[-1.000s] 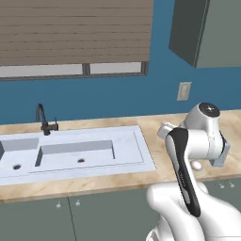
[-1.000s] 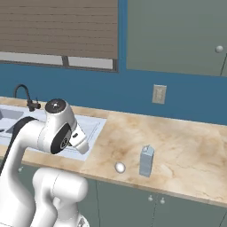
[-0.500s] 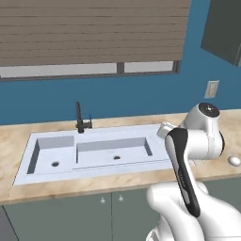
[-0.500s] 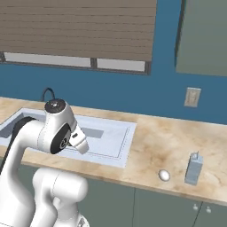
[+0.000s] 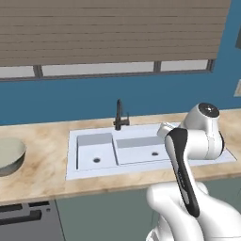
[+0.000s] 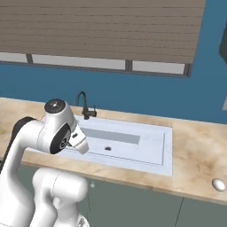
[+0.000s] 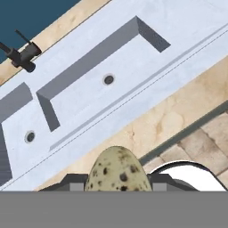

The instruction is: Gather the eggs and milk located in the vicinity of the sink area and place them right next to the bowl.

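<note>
The hand (image 7: 116, 189) is closed on a speckled egg (image 7: 118, 171). In the hand view the egg sits between the two dark tips, pale tan with dark spots. It hangs above the front edge of the desk (image 7: 164, 120), just by the sink.

The sink (image 5: 117, 148) is white, with two basins, and each has a small drain hole. A thin black faucet (image 5: 119, 115) stands at its back edge. In the hand view the sink runs slanted across the picture, and the faucet shows in the top left corner.

The bowl (image 5: 9, 156) sits on the desk at the far left of the left base view, well apart from the sink. It is grey-green outside and pale inside, and the picture's edge cuts part of it off.

A second egg (image 6: 218, 184), plain and whitish, lies on the desk at the far right of the right base view, near the desk's front edge and right of the sink.

There are no words or labels to read on anything here.
</note>
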